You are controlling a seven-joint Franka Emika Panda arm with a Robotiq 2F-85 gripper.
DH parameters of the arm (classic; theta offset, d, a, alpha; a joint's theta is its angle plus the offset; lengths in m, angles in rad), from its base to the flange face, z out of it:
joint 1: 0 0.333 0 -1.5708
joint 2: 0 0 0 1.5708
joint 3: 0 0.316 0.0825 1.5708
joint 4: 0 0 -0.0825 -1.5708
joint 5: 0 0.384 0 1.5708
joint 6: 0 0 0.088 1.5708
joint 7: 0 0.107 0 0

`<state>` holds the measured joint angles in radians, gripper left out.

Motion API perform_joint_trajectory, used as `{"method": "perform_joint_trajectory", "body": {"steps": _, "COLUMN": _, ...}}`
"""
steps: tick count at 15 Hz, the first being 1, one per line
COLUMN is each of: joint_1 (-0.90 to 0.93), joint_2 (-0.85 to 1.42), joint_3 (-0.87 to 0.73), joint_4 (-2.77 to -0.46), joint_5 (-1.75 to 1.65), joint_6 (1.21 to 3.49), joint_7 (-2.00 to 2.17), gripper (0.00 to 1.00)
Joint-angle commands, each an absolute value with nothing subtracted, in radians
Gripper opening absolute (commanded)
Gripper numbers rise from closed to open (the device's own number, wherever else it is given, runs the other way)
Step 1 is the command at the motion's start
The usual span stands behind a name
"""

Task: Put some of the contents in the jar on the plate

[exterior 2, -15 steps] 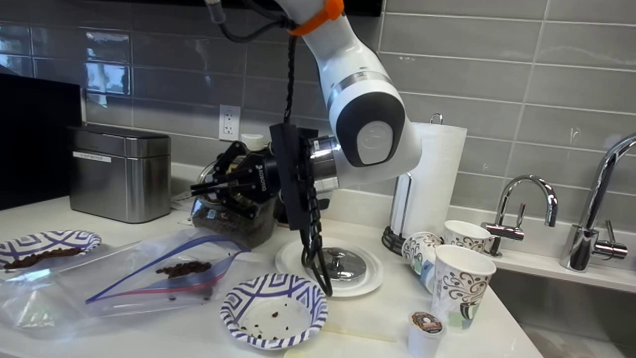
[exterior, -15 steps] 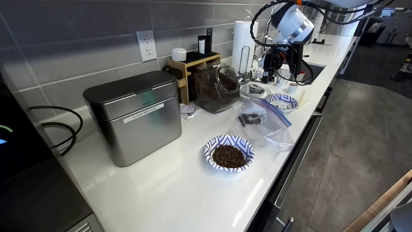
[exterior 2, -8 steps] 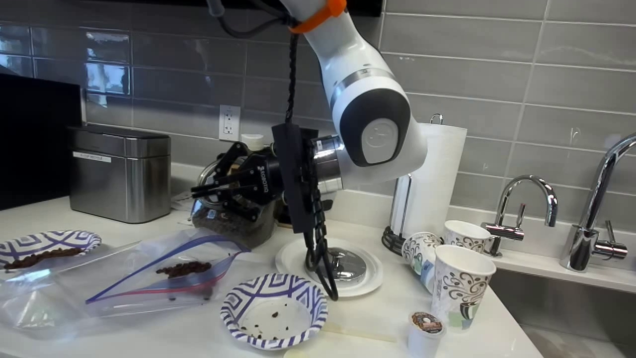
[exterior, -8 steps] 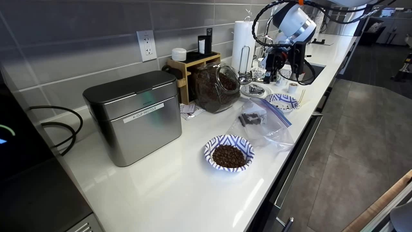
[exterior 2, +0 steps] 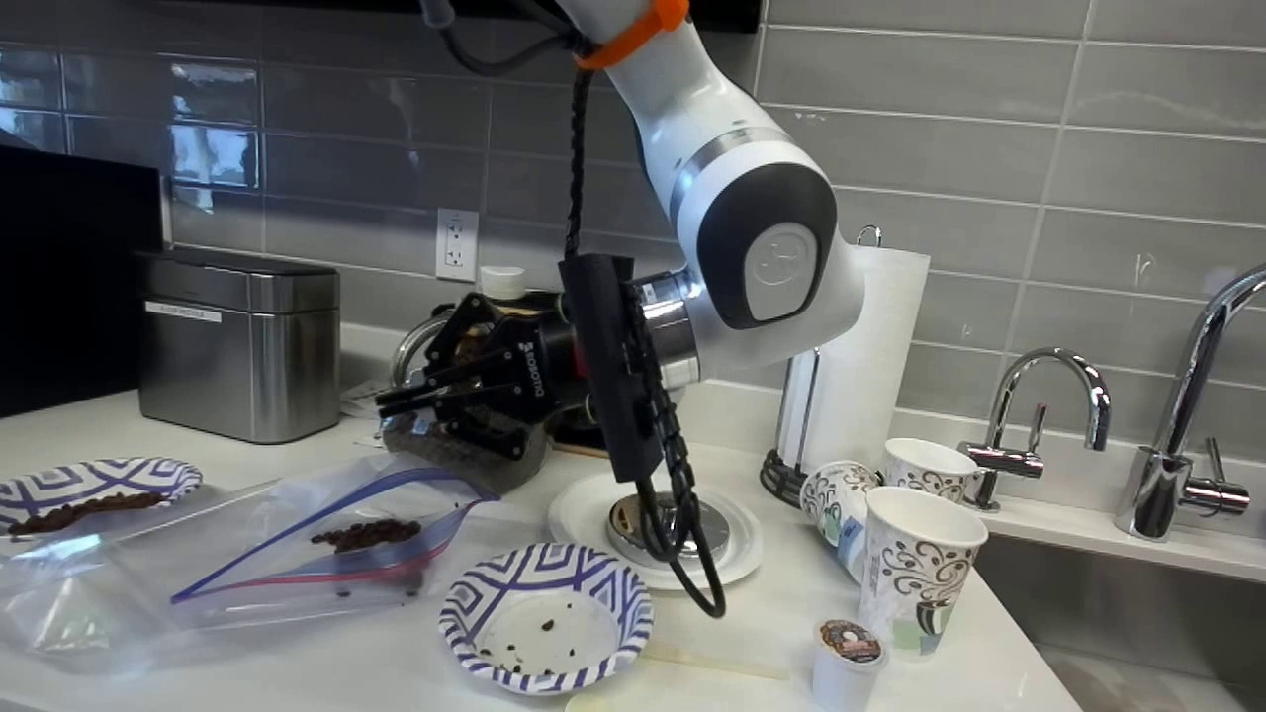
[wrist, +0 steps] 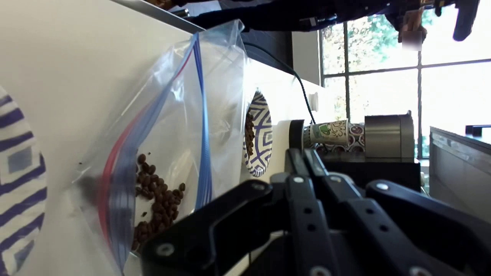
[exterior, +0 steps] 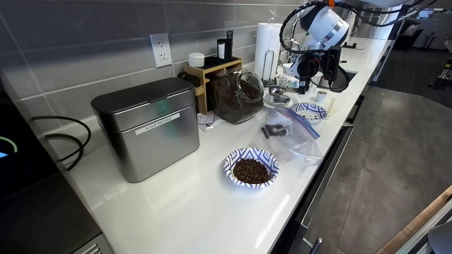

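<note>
The clear glass jar (exterior: 235,109) leans on the counter. Dark brown beans (exterior: 249,91), its contents, show through its tilted open mouth; the gripper partly hides it in an exterior view (exterior 2: 519,470). My gripper (exterior: 302,90) is shut on a shiny metal scoop (exterior: 276,90), above the lid, away from the jar; whether the scoop holds beans cannot be told. The gripper also shows, fingertips nearly together, in an exterior view (exterior 2: 384,402) and in the wrist view (wrist: 303,153). A white plate (exterior 2: 749,559) bears the metal lid (exterior 2: 712,539). A patterned bowl (exterior: 231,160) holds beans.
A plastic bag (exterior: 300,148) with some beans lies beside a patterned bowl (exterior 2: 470,648) with a few crumbs. Paper cups (exterior 2: 920,554), a coffee pod (exterior 2: 846,672), a paper-towel roll (exterior 2: 856,356) and faucets stand near the sink (exterior 2: 1167,643). A metal bin (exterior: 162,141) stands by the wall.
My gripper has moved slightly right in one exterior view and slightly down in the other, turning a little, with the scoop moving along. The jar, plate, bowls and bag have not moved.
</note>
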<state>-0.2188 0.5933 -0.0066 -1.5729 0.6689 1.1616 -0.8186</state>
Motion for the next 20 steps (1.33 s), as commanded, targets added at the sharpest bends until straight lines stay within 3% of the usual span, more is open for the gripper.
{"method": "perform_joint_trajectory", "body": {"steps": 1, "joint_1": -0.247, "joint_2": 0.584, "joint_3": -0.012, "joint_4": -1.563, "joint_5": 0.590, "joint_6": 1.108, "joint_7": -0.921, "gripper": 0.01}}
{"method": "perform_joint_trajectory", "body": {"steps": 20, "joint_1": -0.289, "joint_2": 0.505, "joint_3": -0.072, "joint_4": -1.585, "joint_5": 0.302, "joint_6": 1.248, "joint_7": -1.072, "gripper": 0.01}}
